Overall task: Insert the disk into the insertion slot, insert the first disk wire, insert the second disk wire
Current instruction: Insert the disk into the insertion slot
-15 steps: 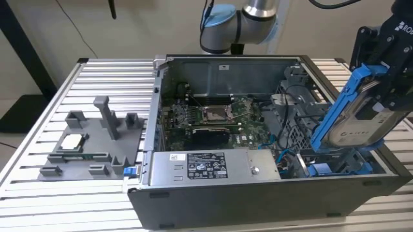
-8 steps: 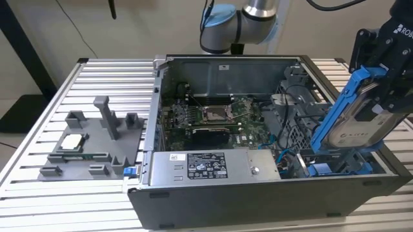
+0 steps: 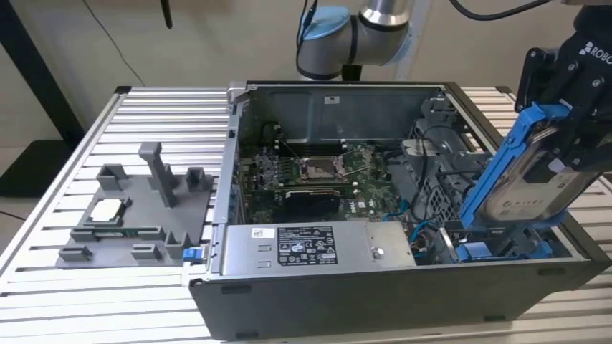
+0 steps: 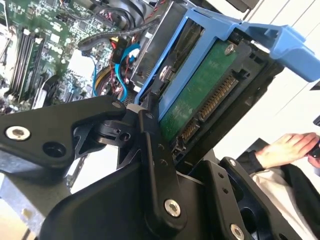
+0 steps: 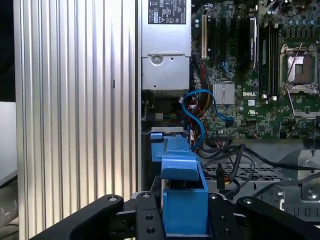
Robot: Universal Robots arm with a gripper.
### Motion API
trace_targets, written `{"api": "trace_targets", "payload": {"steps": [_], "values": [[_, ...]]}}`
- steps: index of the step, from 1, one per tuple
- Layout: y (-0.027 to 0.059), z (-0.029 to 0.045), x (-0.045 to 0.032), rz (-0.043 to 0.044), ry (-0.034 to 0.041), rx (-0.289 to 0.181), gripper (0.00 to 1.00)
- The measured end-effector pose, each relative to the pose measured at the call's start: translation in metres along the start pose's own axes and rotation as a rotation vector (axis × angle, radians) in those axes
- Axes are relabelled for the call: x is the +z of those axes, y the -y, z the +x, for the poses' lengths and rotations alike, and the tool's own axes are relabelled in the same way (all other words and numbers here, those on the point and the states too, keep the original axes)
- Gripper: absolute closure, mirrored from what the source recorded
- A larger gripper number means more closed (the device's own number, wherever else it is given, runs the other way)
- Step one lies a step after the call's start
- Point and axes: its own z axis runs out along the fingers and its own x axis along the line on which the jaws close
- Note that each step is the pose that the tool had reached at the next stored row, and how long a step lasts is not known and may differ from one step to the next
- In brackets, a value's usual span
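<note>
My gripper (image 3: 566, 140) is shut on the disk (image 3: 524, 192), a silver-grey drive in a bright blue carrier frame. I hold the disk tilted and almost on edge over the open computer case's front corner at the exterior view's right. Its lower end sits just above the insertion slot (image 3: 497, 251), a dark bay with blue rails. In the second wrist view the disk's green circuit board (image 4: 200, 100) and connector face the camera, clamped by a black finger (image 4: 155, 150). In the first wrist view the carrier (image 5: 182, 197) sits in my gripper (image 5: 184, 222), in line with the slot's blue tab (image 5: 156, 145). Loose blue wires (image 5: 197, 107) curl beside the slot.
The silver power supply box (image 3: 306, 244) lies along the case's front wall, with the motherboard (image 3: 325, 172) behind it. A perforated cage (image 3: 442, 193) stands beside the slot. A grey fixture tray (image 3: 134, 215) rests on the slatted table. A person's hand (image 4: 285, 147) shows past the case.
</note>
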Motion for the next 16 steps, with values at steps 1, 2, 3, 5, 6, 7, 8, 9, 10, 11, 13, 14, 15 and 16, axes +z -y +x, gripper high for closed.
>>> {"api": "trace_targets", "payload": {"steps": [1,2,3,5,6,7,8,9,10,11,13,14,15,16], "values": [[0.0001,0.0000,0.0007,0.0000,0.0001,0.000,0.67],[0.0002,0.0000,0.0011,0.0000,0.0000,0.000,0.67],[0.0002,0.0000,0.0015,0.0000,-0.0001,0.000,0.67],[0.0005,0.0000,0.0027,0.0000,0.0001,0.000,0.67],[0.0006,0.0000,0.0035,0.0000,0.0001,0.000,0.67],[0.0006,0.0000,0.0042,0.0000,0.0000,0.000,0.67],[0.0008,0.0000,0.0052,0.0000,0.0001,0.000,0.67],[0.0012,0.0000,0.0064,0.0000,0.0001,0.000,0.67],[0.0014,-0.0001,0.0078,-0.0002,0.0001,0.000,0.67],[0.0015,-0.0001,0.0097,-0.0004,0.0001,0.000,0.67],[0.0016,-0.0001,0.0132,-0.0006,0.0001,0.000,0.67],[0.0017,-0.0001,0.0146,-0.0006,0.0008,0.000,0.67],[0.0018,-0.0001,0.0157,-0.0007,0.0046,0.000,0.67],[0.0018,-0.0002,0.0166,-0.0008,0.0097,-0.001,0.67]]}}
